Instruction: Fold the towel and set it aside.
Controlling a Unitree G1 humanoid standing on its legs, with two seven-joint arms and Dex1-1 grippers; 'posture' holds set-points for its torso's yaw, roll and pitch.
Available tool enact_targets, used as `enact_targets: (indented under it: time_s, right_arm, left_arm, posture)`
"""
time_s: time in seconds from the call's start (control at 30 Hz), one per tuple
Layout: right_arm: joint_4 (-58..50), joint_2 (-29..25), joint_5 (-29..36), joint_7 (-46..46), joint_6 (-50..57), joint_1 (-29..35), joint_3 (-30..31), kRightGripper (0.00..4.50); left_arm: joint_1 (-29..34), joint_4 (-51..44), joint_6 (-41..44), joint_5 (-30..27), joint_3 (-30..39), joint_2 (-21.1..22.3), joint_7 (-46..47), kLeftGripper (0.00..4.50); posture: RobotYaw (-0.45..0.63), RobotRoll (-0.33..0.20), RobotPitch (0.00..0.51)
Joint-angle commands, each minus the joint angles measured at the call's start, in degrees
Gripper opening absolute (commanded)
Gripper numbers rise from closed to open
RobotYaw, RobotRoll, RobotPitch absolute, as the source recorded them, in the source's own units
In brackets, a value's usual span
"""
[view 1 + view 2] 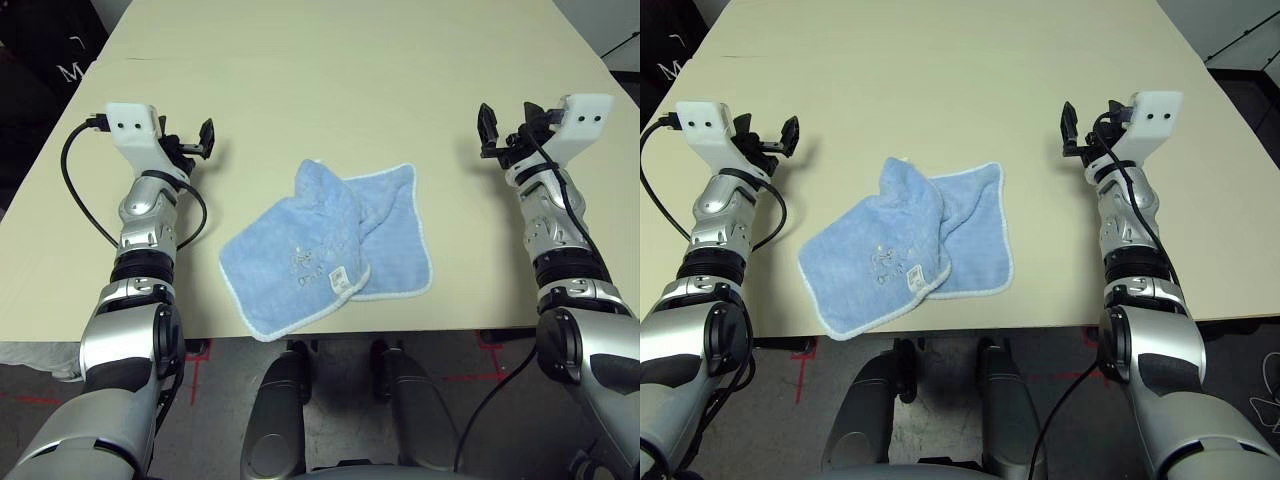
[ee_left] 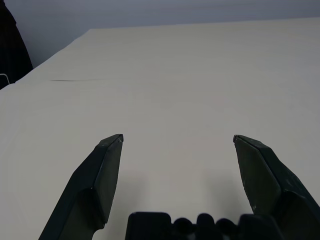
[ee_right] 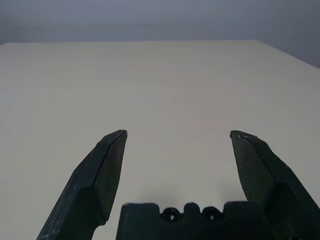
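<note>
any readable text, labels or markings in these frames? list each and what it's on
Nothing reads clearly.
Towel: greyish embroidered mark, too small and blurred to read.
Towel: small white tag with dark print, too small to read.
Dark surface beyond the table's far left corner: partial white lettering, cut off, not readable.

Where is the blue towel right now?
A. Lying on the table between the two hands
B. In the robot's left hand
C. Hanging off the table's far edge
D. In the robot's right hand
A. The towel lies rumpled on the table, between the open, empty left hand and right hand.
</note>
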Motion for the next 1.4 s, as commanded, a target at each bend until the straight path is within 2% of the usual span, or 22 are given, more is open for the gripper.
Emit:
enact_targets:
  time_s: [0.03, 0.3, 0.4, 0.5, 0.63, 0.8, 1.03, 1.13, 1.23, 1.4]
  right_arm:
    - [-3.1, 0.89, 0.45, -0.54, 1.12, 2.19, 0.07, 4.5]
    - [-3.34, 3.32, -0.13, -1.51, 1.73, 1.05, 0.94, 4.5]
    - [-1.23, 2.21, -3.35, -5.43, 0.86, -0.35, 1.74, 4.5]
    - [-0.34, 3.01, -4.82, -9.12, -0.38, -1.0, 1.83, 4.5]
    - [1.04, 3.02, -4.39, -7.89, -0.01, -2.77, 2.17, 4.5]
    - [2.32, 1.74, -3.37, -5.52, 0.27, -2.55, 1.61, 4.5]
    - [4.56, -1.21, -1.48, 2.51, 0.94, -2.79, 1.13, 4.5]
    - [4.58, -2.68, 0.4, 9.78, 4.08, -3.47, 1.45, 4.5]
    - [4.34, -4.36, 1.21, 16.32, 6.97, -4.66, 2.2, 4.5]
    - [5.08, -7.53, 0.39, 28.01, 15.05, -8.45, 5.6, 4.5]
  left_arm:
    - [0.21, 0.64, 0.41, 0.45, -0.47, -0.19, -0.56, 4.48]
    - [-0.48, 2.12, -0.16, -0.05, 0.53, 2.28, -1.6, 4.48]
    - [-0.77, 2.8, -0.98, -0.86, 1.66, 3.37, -1.66, 4.48]
    - [-1.21, 5.44, -2.19, -0.51, 2.33, 5.21, -1.43, 4.48]
    - [-2.18, 7.56, -2.76, -0.25, 2.48, 6.67, -1.91, 4.48]
    - [-2.07, 6.56, -2.09, -0.88, 2.09, 5.63, -4.86, 4.48]
    - [-3.1, 3.22, 8.91, -5.39, 1.47, 6.0, -22.56, 4.48]
    - [-4.55, 3.46, 13.93, -3.56, -2.56, 9.98, -36.89, 4.48]
    - [-6.87, 3.57, 16.3, -1.81, -6.13, 12.94, -45.93, 4.48]
    - [-7.8, 2.59, 12.33, 1.77, -11.33, 15.22, -55.54, 4.48]
  posture:
    - [-0.02, 0.0, 0.25]
    - [0.04, 0.0, 0.242]
    - [0.07, 0.0, 0.228]
    - [0.09, 0.0, 0.253]
    - [0.1, 0.0, 0.252]
    - [0.1, 0.0, 0.248]
    - [0.1, 0.0, 0.263]
    - [0.09, 0.0, 0.278]
    - [0.09, 0.0, 0.283]
    - [0.1, 0.0, 0.284]
